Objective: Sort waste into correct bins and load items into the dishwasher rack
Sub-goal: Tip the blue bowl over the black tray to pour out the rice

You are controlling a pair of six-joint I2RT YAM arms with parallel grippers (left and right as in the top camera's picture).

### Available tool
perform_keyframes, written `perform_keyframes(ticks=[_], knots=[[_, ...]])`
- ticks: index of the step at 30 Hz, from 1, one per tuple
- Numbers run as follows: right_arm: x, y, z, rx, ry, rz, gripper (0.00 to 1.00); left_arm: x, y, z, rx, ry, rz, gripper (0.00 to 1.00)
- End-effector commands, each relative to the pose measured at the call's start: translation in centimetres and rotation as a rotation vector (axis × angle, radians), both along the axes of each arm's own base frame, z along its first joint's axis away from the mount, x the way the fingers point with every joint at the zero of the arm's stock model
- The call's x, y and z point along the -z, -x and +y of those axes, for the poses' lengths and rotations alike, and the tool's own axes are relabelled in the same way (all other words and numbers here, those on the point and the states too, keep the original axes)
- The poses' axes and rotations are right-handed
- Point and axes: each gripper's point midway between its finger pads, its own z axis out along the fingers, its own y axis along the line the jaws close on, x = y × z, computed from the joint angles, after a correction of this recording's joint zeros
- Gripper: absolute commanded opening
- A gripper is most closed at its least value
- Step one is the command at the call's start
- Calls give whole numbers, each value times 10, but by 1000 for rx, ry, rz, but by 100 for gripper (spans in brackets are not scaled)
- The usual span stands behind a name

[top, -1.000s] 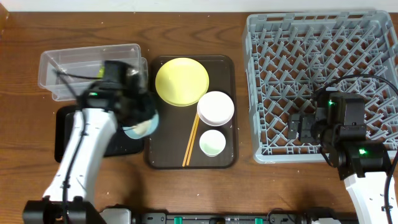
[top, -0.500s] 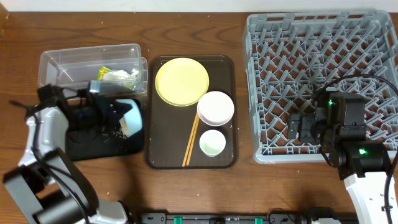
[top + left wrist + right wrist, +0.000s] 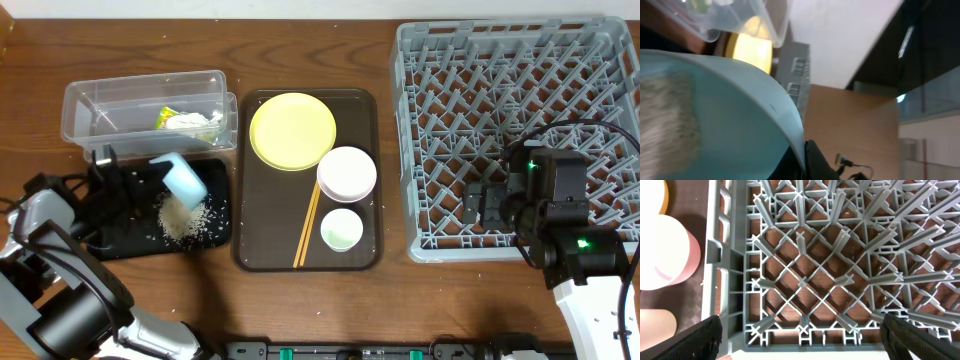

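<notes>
Rice on black tray under tipped bowl, rim pinched by left pincer; right pincer spread over rack edge.

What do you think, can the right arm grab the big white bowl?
Probably yes. The right gripper is open and empty over the rack's left edge, and the white bowl sits uncovered just beyond it.

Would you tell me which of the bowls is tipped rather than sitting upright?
The light blue bowl, tilted over the black tray above spilled rice; the white bowl sits upright on the brown tray.
</notes>
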Motion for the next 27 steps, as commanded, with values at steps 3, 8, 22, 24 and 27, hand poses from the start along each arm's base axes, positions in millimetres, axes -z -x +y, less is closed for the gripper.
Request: perform_keyframes(ticks=[3, 8, 22, 24, 27], knots=[[-8, -3, -1, 11, -7, -19, 99, -13, 1, 3, -27, 75, -44, 6], [-8, -3, -1, 11, -7, -19, 99, -10, 0, 4, -19, 29, -73, 6], [-8, -3, -1, 11, -7, -19, 99, -5, -2, 6, -11, -29, -94, 6], [-8, -3, -1, 11, -7, -19, 99, -12, -3, 5, -13, -24, -151, 6], [-8, -3, -1, 11, -7, -19, 99, -9, -3, 6, -11, -37, -136, 7]])
